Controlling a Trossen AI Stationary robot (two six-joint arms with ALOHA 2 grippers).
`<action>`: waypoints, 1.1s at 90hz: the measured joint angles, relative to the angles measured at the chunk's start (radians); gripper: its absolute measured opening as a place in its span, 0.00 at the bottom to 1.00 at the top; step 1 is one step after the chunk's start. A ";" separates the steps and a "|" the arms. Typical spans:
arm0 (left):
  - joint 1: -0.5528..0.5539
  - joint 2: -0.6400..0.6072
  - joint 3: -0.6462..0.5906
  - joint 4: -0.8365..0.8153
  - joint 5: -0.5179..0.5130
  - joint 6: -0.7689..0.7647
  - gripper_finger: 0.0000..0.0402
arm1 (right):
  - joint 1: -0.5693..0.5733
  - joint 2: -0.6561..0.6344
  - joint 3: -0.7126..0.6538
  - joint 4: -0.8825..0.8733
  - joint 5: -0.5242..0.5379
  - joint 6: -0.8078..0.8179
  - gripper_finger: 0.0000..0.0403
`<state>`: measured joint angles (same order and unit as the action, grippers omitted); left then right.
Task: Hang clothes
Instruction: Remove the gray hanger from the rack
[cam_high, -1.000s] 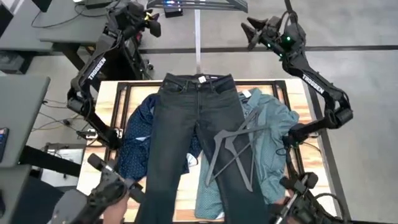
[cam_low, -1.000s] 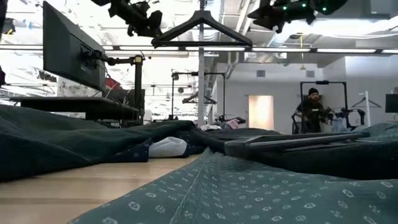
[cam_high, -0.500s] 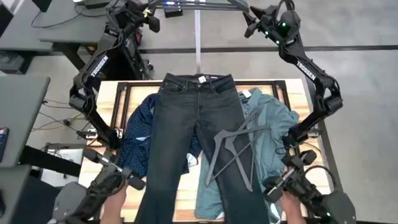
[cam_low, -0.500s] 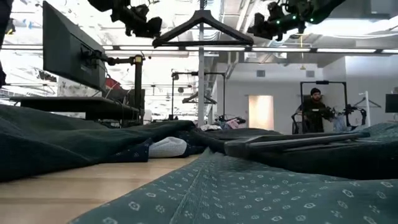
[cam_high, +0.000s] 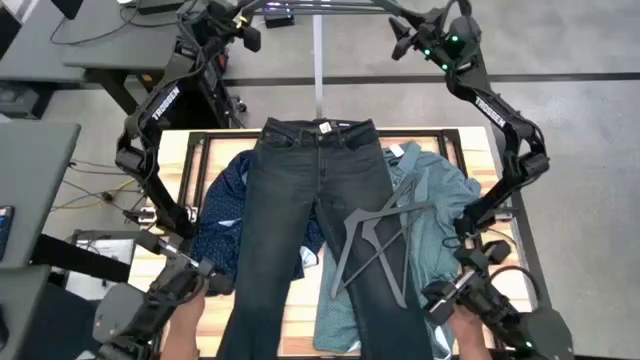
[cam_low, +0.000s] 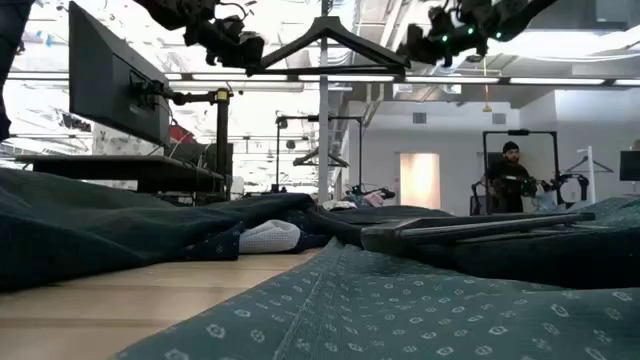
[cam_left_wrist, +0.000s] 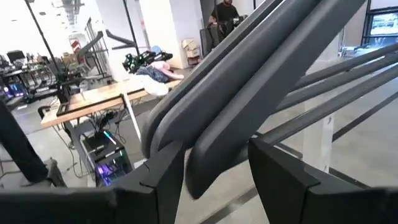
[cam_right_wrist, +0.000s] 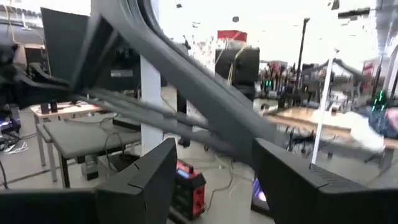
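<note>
Dark charcoal jeans (cam_high: 310, 220) lie flat down the table's middle. They cover part of a navy dotted shirt (cam_high: 220, 230) on the left and a teal shirt (cam_high: 435, 220) on the right. Black hangers (cam_high: 375, 245) lie on the jeans and the teal shirt. Beyond the table's far edge several black hangers hang by their hooks from a rack. My left gripper (cam_left_wrist: 208, 171) is open, its fingers on either side of the hanging hangers' left ends (cam_left_wrist: 205, 155). My right gripper (cam_right_wrist: 214, 165) is open around their right arms (cam_right_wrist: 217, 118).
The rack's pole (cam_high: 318, 60) rises behind the table's far edge. At the near edge a person's hands (cam_high: 190, 310) hold two other dark handsets (cam_high: 480, 310). Bare wood (cam_high: 180, 150) shows at the table's far corners. Desks and a monitor (cam_low: 110, 80) stand to the left.
Both grippers have closed in on the hanging hangers. The left has gone right to their left ends and the right has gone left and farther from the table to their right arms. The clothes and the loose hangers have kept still.
</note>
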<state>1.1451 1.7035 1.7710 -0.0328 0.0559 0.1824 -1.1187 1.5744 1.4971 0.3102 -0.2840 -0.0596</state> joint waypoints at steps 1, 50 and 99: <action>0.001 0.000 0.000 0.000 0.000 -0.002 0.40 | 0.000 -0.002 0.001 0.003 0.004 -0.005 0.48; 0.002 -0.001 0.000 0.009 0.001 -0.033 0.40 | 0.017 0.043 0.000 0.007 0.039 0.043 0.44; 0.002 -0.002 0.001 0.008 0.002 -0.048 0.40 | 0.092 0.043 0.000 0.001 -0.097 0.033 0.44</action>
<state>1.1473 1.7012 1.7718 -0.0252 0.0579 0.1342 -1.0271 1.6169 1.4971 0.3115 -0.3813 -0.0269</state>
